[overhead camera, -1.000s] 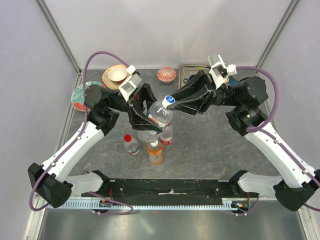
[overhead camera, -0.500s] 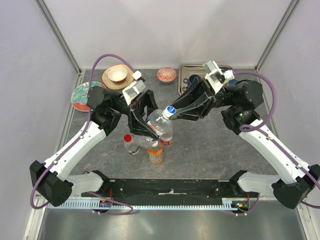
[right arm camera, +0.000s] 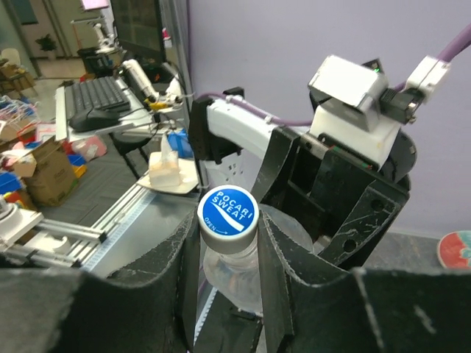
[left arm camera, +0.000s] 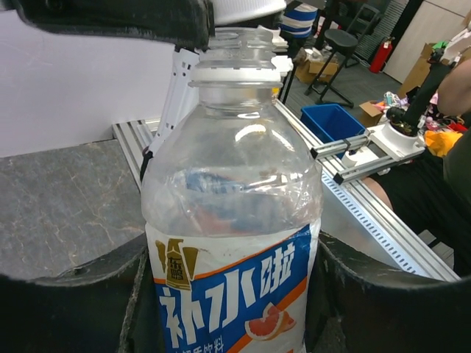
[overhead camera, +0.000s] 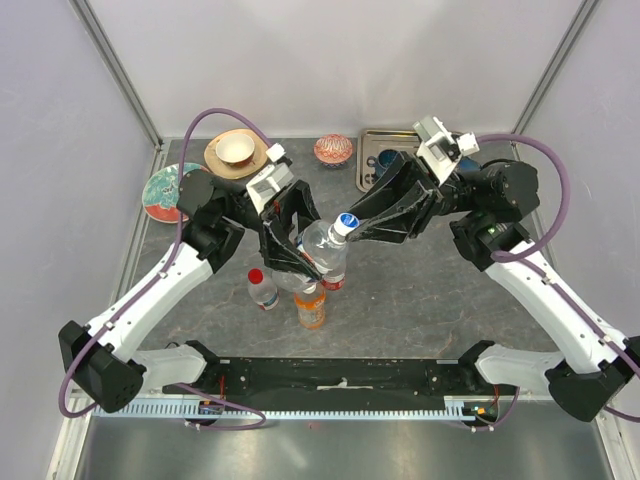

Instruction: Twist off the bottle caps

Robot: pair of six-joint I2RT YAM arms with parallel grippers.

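Nearest, the orange bottle and red-capped bottle stand on the worktop. Above, left gripper jaws clamp the clear bottle by its body, and right gripper jaws pinch its blue cap. Bare threads show, so it is probably loosened; next, finish twisting and lift off.

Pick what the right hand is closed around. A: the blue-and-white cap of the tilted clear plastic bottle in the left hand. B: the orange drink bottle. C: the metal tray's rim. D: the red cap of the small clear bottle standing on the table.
A: the right wrist view shows the fingers of the right hand pressed on both sides of the blue-and-white round cap atop the clear plastic bottle.
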